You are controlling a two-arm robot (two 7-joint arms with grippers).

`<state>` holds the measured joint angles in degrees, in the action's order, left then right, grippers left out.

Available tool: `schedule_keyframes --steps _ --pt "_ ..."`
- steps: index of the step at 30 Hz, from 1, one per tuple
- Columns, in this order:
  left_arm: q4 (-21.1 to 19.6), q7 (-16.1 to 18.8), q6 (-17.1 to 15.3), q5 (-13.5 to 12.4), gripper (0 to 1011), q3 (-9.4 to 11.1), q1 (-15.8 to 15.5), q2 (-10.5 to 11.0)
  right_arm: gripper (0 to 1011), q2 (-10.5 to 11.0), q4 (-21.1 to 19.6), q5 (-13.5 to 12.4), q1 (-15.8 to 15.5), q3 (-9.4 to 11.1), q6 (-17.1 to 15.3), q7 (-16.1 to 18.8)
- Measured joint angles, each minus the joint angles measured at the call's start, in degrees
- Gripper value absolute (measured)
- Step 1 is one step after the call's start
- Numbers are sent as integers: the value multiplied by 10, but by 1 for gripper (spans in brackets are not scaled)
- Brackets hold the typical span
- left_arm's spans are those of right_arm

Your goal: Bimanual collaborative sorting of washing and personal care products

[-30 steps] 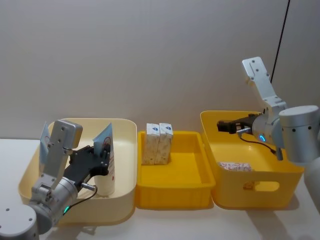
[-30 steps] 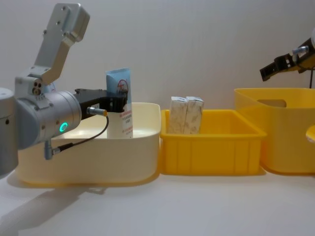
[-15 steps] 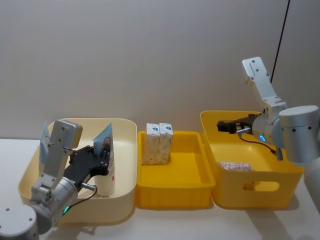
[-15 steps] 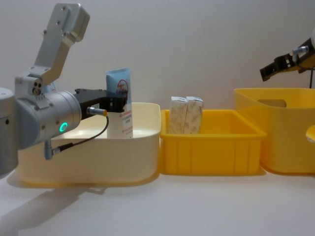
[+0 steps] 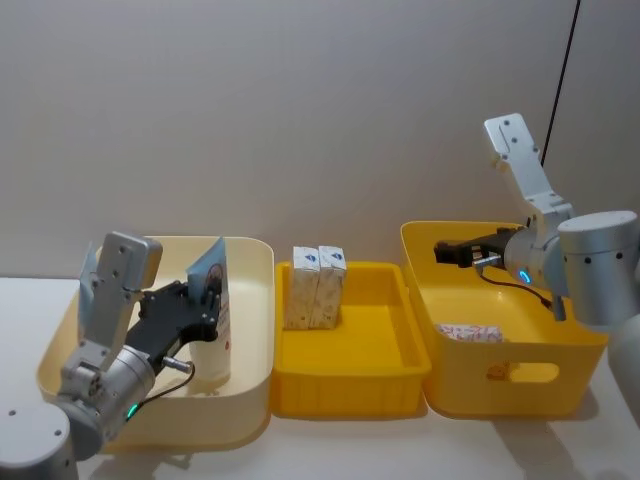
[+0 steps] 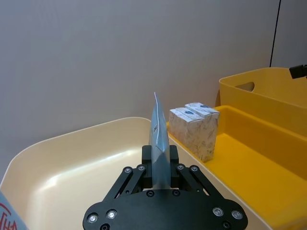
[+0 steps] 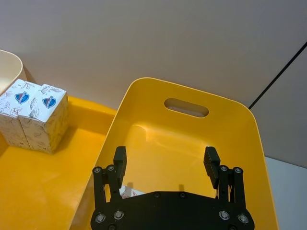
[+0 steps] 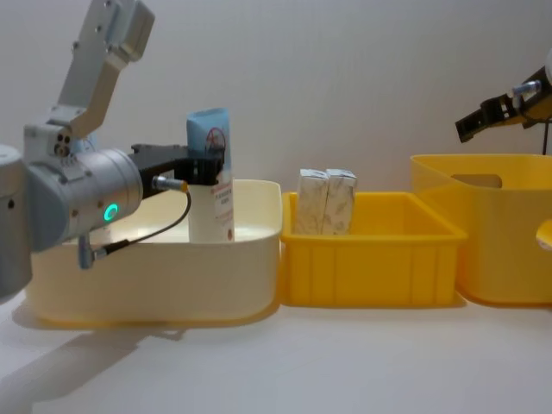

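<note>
Soft plastic tube (image 5: 214, 268), likely light and squashy, is pinched below its blue crimped end by the left pincer (image 5: 207, 303) near the left edge of the counter (image 8: 362, 362); right pincer (image 7: 164, 160) gapes wide, empty.

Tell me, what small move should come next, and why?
Probably lift straight up: the left tool is shut on the blue end of the upright tube, whose base sits below the rim of the cream bin and must clear it before travelling sideways. The right tool hovers open above the deep yellow bin.
</note>
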<state>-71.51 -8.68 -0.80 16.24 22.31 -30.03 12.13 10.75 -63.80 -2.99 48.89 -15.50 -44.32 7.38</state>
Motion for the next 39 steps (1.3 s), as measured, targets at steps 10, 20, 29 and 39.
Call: schedule_keyframes --steps 10,20,29,39 --pt "-12 -9 13 1 189 -8 -5 -3 1001 0 0 0 0 0 0 0" --pt "-48 -19 32 2 189 -19 -13 -4 1001 0 0 0 0 0 0 0" --pt "-74 -36 56 16 189 -31 -27 -15 1001 3 1 6 3 -14 21 15" --pt "-94 -32 67 26 190 -43 -27 -34 1001 12 -11 9 4 -34 62 58"
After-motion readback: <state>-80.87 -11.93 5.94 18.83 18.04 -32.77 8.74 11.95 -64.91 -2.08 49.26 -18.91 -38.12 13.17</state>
